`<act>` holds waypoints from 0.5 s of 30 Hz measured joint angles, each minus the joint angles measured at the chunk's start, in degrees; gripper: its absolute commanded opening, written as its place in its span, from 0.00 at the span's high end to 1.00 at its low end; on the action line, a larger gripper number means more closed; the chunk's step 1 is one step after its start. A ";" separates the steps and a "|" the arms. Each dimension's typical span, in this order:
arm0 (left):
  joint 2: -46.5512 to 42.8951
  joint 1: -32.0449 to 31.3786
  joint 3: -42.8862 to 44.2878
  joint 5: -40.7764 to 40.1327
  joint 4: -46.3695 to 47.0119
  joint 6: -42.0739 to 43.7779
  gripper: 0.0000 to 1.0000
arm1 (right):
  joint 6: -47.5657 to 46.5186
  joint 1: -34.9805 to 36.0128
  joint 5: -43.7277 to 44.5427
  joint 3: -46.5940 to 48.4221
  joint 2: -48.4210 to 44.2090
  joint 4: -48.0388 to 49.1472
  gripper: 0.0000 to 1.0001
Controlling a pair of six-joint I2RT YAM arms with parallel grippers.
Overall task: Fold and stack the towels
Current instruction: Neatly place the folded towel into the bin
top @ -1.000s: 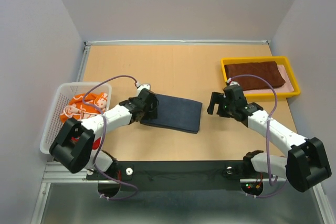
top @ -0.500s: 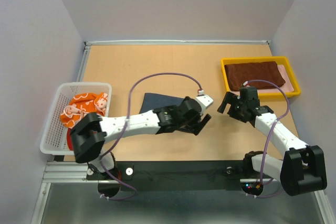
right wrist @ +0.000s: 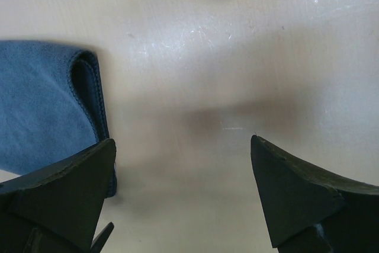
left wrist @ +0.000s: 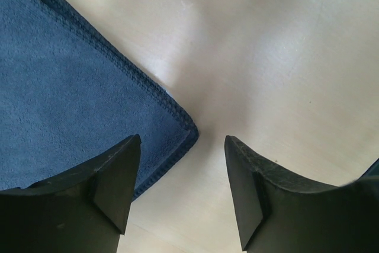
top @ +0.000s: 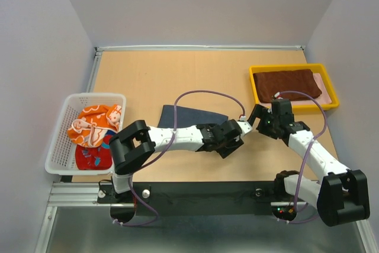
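On the table [top: 177,75] the navy towel [top: 177,117] is folded, unstacked; two are left basketed. Both the left gripper [left wrist: 182,143] and the right gripper [right wrist: 182,141] are open, empty.

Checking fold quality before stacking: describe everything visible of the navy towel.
The navy towel is soft, dark blue cloth with a stitched hem, folded flat into a layered rectangle, lying on the table. The right wrist view shows its doubled edge. The left arm crosses its near side; the open left gripper hovers at one corner, gripping nothing.
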 measured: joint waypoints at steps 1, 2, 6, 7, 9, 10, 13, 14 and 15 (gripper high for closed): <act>0.33 0.02 0.50 0.00 -0.04 0.20 0.34 | 0.00 0.00 -0.11 -0.02 0.00 -0.02 0.00; 0.68 0.00 0.87 0.07 -0.09 0.31 0.34 | 0.00 0.00 -0.24 -0.04 0.00 -0.02 0.00; 2.78 -0.02 1.60 0.24 -0.09 0.76 0.35 | 0.11 0.00 -0.50 -0.04 -0.11 -0.02 0.00; 3.45 -0.02 1.60 0.35 -0.20 0.87 0.35 | 0.20 0.00 -0.70 -0.04 -0.20 0.00 0.00; 4.39 -0.02 1.60 0.42 -0.33 0.98 0.36 | 0.44 0.00 -1.11 -0.04 -0.44 -0.02 0.00; 4.85 -0.02 1.60 0.39 -0.46 1.07 0.38 | 0.57 0.00 -1.36 -0.04 -0.59 0.00 0.00; 5.20 -0.04 2.25 0.15 -0.90 1.11 0.45 | 0.83 0.00 -1.79 -0.04 -0.79 0.00 0.00; 5.29 -0.04 2.49 -0.07 -1.01 1.14 0.48 | 0.98 -0.02 -1.86 -0.04 -0.83 0.00 0.00; 5.35 -0.04 2.67 -0.17 -1.11 1.14 0.56 | 1.05 -0.04 -1.81 -0.04 -0.83 0.02 0.00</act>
